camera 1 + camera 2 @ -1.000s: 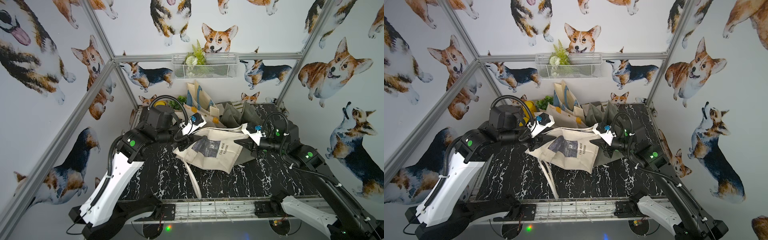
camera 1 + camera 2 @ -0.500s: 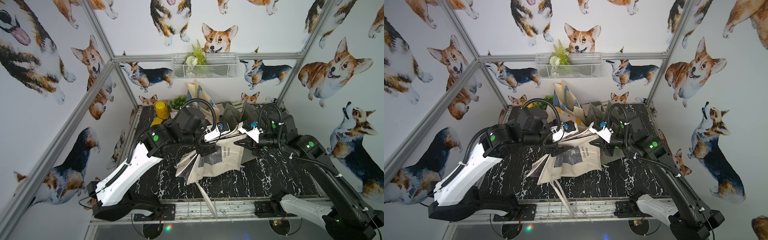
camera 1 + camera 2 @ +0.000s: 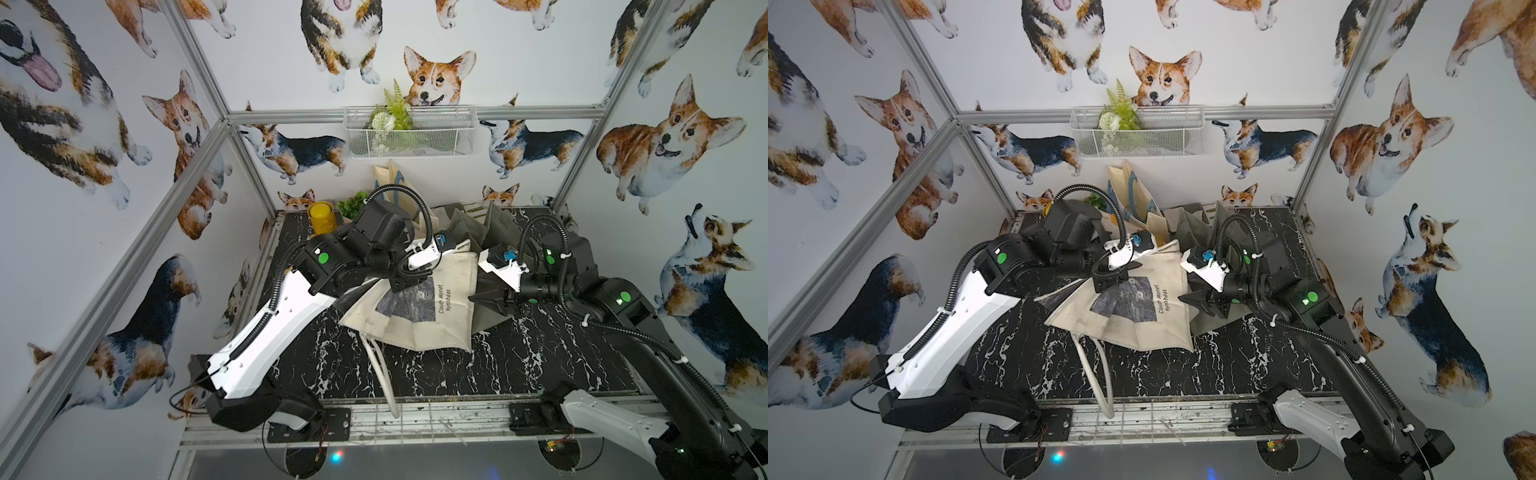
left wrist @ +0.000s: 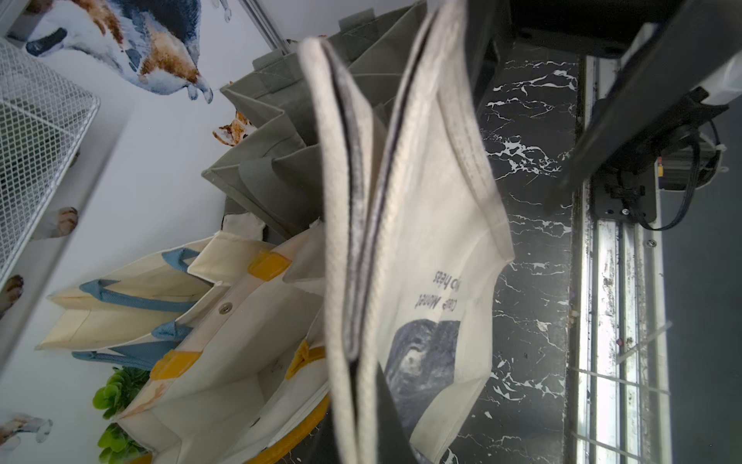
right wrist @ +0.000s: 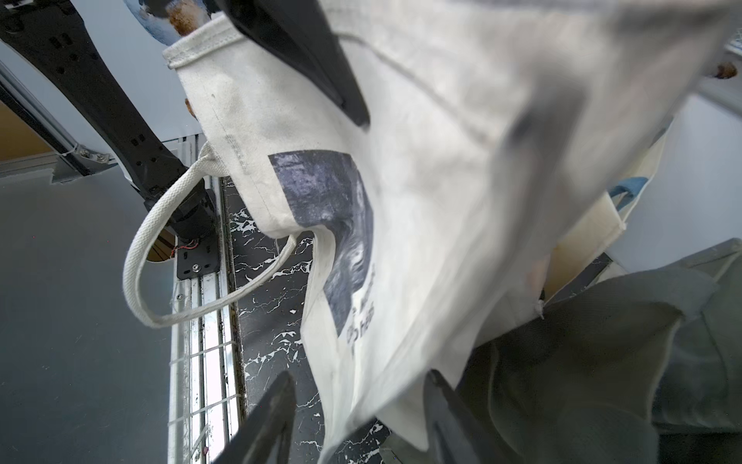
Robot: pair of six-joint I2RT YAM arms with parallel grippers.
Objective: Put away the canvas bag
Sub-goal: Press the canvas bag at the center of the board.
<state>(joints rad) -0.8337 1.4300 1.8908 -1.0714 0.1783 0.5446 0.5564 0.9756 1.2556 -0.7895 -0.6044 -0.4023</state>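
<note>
Over the table, toward its back, the bag hangs half raised. Its lower part hangs over the marble and its far corner is just beside the grey bags. I find the left gripper clamped tight on the bag's far edge. The right gripper stands at the bag's right side with its jaws parted. The right wrist view shows cloth hanging between them, and they hold nothing. The handles trail forward toward the front rail.
</note>
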